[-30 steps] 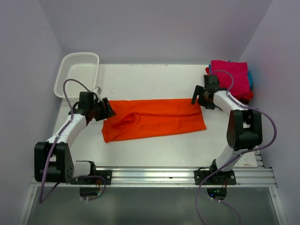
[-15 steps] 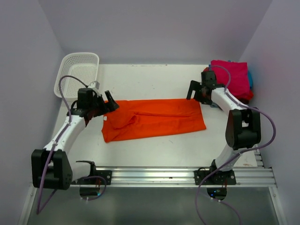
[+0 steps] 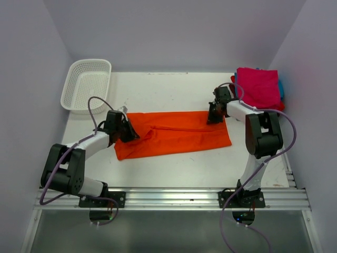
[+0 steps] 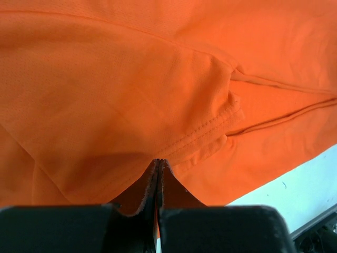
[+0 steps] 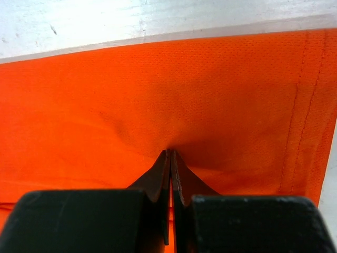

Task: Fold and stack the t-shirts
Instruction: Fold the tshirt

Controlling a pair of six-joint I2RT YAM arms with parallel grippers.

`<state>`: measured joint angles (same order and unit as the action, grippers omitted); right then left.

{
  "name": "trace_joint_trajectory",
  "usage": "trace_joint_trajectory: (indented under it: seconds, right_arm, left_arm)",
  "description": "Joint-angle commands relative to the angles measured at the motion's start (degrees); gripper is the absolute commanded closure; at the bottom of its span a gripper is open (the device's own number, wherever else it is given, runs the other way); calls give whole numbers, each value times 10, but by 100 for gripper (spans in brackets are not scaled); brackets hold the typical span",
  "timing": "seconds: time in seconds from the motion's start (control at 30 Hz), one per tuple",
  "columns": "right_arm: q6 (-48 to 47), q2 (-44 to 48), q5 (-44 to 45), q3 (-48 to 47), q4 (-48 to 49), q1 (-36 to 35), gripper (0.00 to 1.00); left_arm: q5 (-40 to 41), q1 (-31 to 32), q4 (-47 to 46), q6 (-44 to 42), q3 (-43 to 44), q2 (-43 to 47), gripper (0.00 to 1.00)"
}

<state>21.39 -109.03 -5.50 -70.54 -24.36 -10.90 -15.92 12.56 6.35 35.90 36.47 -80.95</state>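
Note:
A bright orange t-shirt (image 3: 174, 134) lies folded into a long strip across the middle of the table. My left gripper (image 3: 130, 133) is low on its left end, shut on a pinch of the cloth. The left wrist view shows the jaws pressed together (image 4: 159, 162), with orange fabric (image 4: 131, 79) tented at their tips beside a stitched sleeve hem. My right gripper (image 3: 211, 117) is shut on the strip's far right part. In the right wrist view orange cloth (image 5: 158, 89) puckers at the tips (image 5: 170, 153). Folded t-shirts (image 3: 258, 87) are stacked at the back right, magenta on top.
A white lattice basket (image 3: 87, 84) stands at the back left corner. A light blue edge (image 3: 281, 89) shows behind the stack. White table (image 3: 174, 95) runs behind the strip, and walls close in on three sides.
Both grippers were open and raised near the strip's ends. They have come down onto the orange cloth and closed on it. The shirt itself has hardly shifted.

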Motion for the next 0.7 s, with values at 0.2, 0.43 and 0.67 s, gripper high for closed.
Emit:
trace_joint_trajectory:
  seconds: [0.2,0.43,0.67]
  right_arm:
    - [-17,29,123,56,-51,-65,100]
    - [15,86,82,165,-53,-176,100]
    - [93,158,58,274,-34,-270,100]
  left_arm:
    - [75,-3,-55,46,48,-126,100]
    - [42,-10,-65,57,246,-291,100]
    - [-11,-19,23,15,500,-467,100]
